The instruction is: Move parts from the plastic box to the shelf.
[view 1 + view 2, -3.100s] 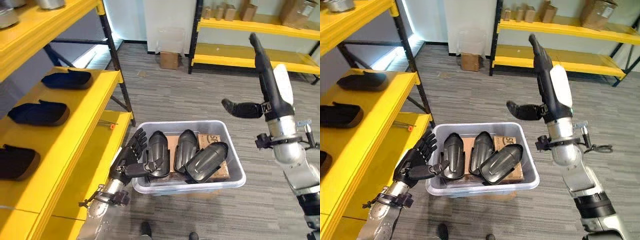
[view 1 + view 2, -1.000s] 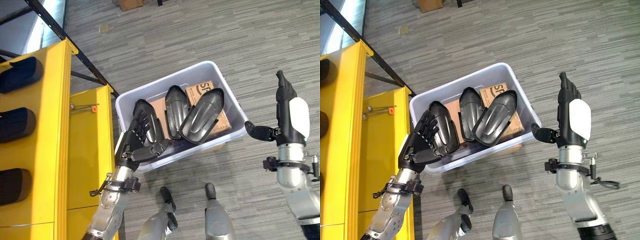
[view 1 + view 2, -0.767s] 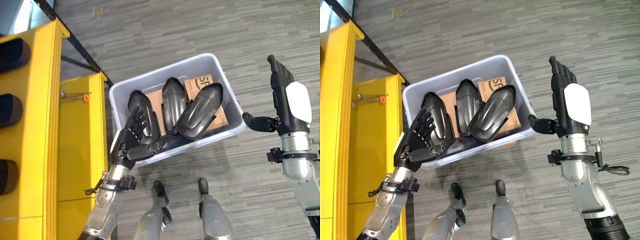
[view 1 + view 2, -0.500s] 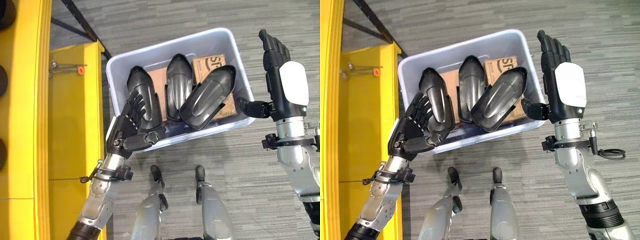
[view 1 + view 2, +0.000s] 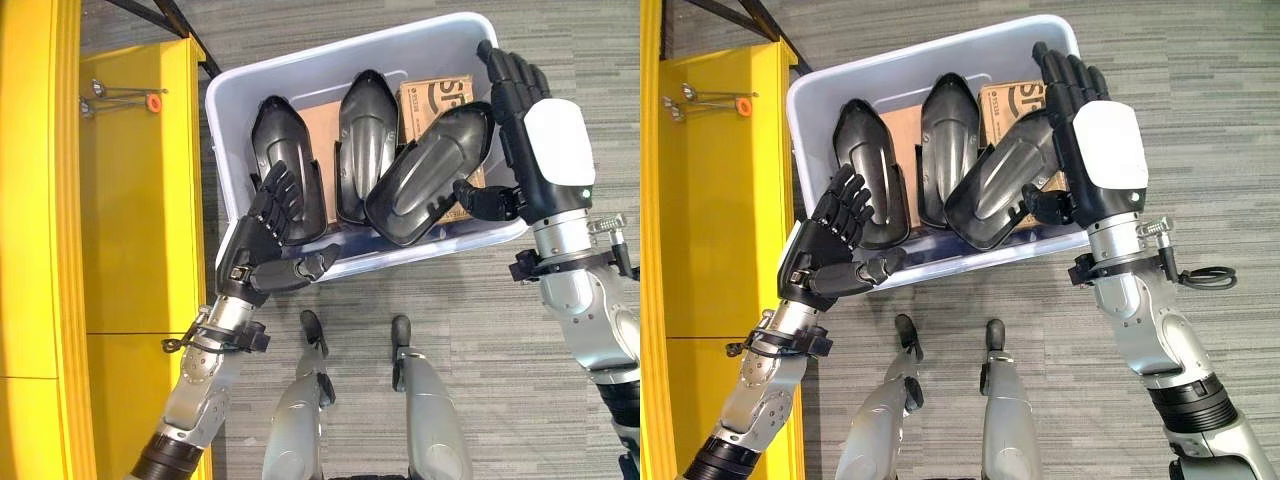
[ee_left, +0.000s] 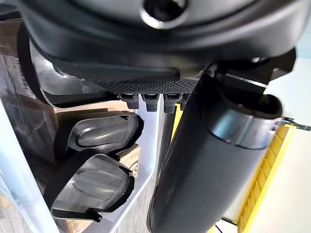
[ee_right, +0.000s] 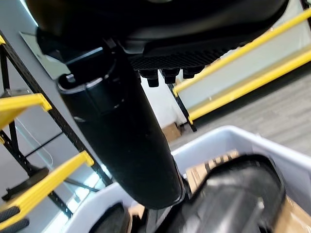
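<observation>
A pale plastic box on the floor holds three black shell-shaped parts: a left part, a middle part and a right part leaning across a cardboard carton. My left hand is at the box's near left corner, open, with relaxed fingers over the left part's lower end and the thumb along the outside of the front wall. My right hand stands open over the box's right wall, fingers straight, thumb above the right part.
The yellow shelf runs along the left, close to the box. A small orange-handled tool lies on its lower board. Grey striped floor lies around the box.
The camera has tilted down toward the box. My right hand has come in from the right to the box's right wall, thumb now above the right part. The left hand stays at the near left corner.
</observation>
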`<state>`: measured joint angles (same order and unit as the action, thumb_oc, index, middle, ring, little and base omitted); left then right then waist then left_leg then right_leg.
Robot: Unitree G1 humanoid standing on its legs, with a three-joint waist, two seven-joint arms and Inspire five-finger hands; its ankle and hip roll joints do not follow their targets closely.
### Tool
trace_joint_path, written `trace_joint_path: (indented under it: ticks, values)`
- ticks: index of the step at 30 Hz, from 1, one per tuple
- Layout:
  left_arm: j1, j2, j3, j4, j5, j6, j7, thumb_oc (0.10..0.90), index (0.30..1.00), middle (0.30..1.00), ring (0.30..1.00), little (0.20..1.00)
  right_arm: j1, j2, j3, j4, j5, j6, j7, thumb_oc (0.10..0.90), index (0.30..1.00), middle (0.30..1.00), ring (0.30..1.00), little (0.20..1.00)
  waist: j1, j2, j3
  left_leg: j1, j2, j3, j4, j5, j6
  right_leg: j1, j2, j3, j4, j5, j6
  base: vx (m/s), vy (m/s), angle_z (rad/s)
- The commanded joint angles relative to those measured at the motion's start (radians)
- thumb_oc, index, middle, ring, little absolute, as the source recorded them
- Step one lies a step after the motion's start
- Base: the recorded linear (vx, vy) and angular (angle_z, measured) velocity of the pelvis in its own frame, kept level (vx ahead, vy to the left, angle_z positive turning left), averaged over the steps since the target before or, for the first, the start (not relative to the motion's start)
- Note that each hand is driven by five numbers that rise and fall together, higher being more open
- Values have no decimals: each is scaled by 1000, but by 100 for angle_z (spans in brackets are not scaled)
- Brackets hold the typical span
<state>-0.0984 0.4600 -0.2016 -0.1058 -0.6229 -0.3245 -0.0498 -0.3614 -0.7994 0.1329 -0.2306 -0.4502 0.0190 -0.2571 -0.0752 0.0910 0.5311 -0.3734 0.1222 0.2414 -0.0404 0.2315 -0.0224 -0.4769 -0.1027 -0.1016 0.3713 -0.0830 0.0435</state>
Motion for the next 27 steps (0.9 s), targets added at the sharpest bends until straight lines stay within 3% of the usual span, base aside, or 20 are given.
trace_joint_path:
  ticks: [1, 17, 27]
  values:
    - [-44, 63, 48, -136, 12, -86, -17, 900, 1000, 1000, 1000, 1000, -78, -34, -50, -100, -21, -31, -65, 900, 1000, 1000, 1000, 1000, -22, -33, -11, 30, 67, -76, 63, -118, -63, 35, 6, 1, -70, -4, -15, -60, -3, 1]
    - [-23, 84, 68, -144, 18, -97, -9, 900, 1000, 1000, 1000, 1000, 30, -52, -104, -91, -60, -37, -100, 900, 1000, 1000, 1000, 1000, -42, -41, -11, -10, 63, -64, 54, -112, -64, -5, 2, 5, -86, 11, -5, -12, 1, 0]
    - [-38, 86, 56, -121, 17, -91, -34, 900, 1000, 1000, 1000, 1000, -20, -70, -31, -4, -96, -48, -86, 900, 1000, 1000, 1000, 1000, -21, -40, -11, -46, 64, -78, 80, -115, -62, -35, -2, -9, -38, -15, -11, 14, -41, 1]
